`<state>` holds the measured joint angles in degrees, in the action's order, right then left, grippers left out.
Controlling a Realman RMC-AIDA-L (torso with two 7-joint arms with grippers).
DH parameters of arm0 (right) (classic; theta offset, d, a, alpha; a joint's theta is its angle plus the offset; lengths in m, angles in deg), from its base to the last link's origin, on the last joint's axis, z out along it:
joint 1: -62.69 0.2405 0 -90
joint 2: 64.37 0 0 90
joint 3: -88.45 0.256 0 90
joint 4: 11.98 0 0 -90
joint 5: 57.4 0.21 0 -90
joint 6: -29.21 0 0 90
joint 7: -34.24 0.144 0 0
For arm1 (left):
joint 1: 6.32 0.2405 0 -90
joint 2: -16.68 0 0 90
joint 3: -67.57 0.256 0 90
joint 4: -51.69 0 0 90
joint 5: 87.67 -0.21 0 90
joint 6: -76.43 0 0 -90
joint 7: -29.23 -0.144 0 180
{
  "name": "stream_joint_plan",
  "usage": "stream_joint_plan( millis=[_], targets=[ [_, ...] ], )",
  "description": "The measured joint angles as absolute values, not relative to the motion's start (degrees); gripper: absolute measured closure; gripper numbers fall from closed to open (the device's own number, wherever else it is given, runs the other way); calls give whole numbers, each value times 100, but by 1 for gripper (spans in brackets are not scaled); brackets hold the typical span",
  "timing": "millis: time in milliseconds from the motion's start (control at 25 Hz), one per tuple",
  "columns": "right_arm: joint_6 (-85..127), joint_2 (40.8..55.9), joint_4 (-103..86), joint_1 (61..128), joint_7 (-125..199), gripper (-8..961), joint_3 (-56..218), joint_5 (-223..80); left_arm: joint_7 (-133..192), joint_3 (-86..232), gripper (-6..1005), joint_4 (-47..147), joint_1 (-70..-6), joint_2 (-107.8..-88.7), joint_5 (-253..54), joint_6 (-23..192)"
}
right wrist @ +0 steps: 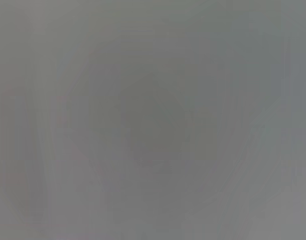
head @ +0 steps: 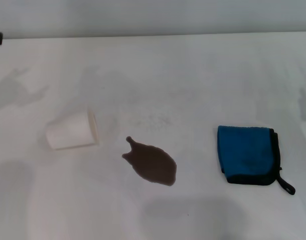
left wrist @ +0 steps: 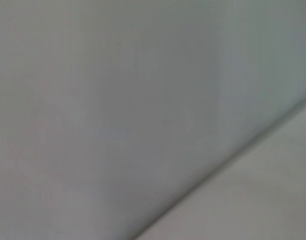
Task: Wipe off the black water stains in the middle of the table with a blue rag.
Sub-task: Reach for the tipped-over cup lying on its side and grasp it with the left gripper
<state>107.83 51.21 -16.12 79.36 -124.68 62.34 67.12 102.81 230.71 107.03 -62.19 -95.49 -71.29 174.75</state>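
Currently, neither gripper appeared in the head view, and both wrist views showed only blank grey surfaces, so whether the left or right fingers were spread or pressed together could not be told.

The black water stains (head: 151,164) lay near the middle of the table (head: 193,70) as a single dark puddle. Its narrow tail pointed toward the far left, and its broad body ran toward the near right. The blue rag (head: 248,155) lay folded flat on the robot's right side, well apart from the puddle, with bare tabletop between them. The black loop tab of the rag trailed off its near right corner, away from the puddle. A white paper cup (head: 72,131) lay on its side to the left of the puddle, near but not touching it.

Nothing of the task appeared to have been done: the rag was untouched and the puddle whole.

The deciding relation was lateral. The puddle lay to the left of the rag, at about the same depth on the table. The rag sat on the right arm's side, so that arm was judged better placed to take it and sweep leftward. A stroke carried too far risked striking the cup.
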Motion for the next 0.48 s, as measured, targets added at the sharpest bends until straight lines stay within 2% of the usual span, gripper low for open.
stream_joint_plan(
  millis=[120, 240, 440, 480],
  targets=[
    [10782, 5121, -1612, 7960, -12469, 534, 6226, 6712, 10062, 23081, 113, 10829, -6799, -9346, -8456, 17791],
    [10777, 5121, -1611, 7974, -12466, 534, 6215, 6712, 10004, 23088, 114, 10768, -7130, -9327, -9254, 17845],
    [10816, 5121, -1624, 7972, -12461, 533, 6201, 6713, 9986, 23090, 115, 10541, -7603, -9436, -10453, 17819],
    [10823, 5120, -1634, 7961, -12460, 533, 6200, 6714, 9915, 23092, 115, 10531, -7782, -9617, -10735, 17797]
  ],
)
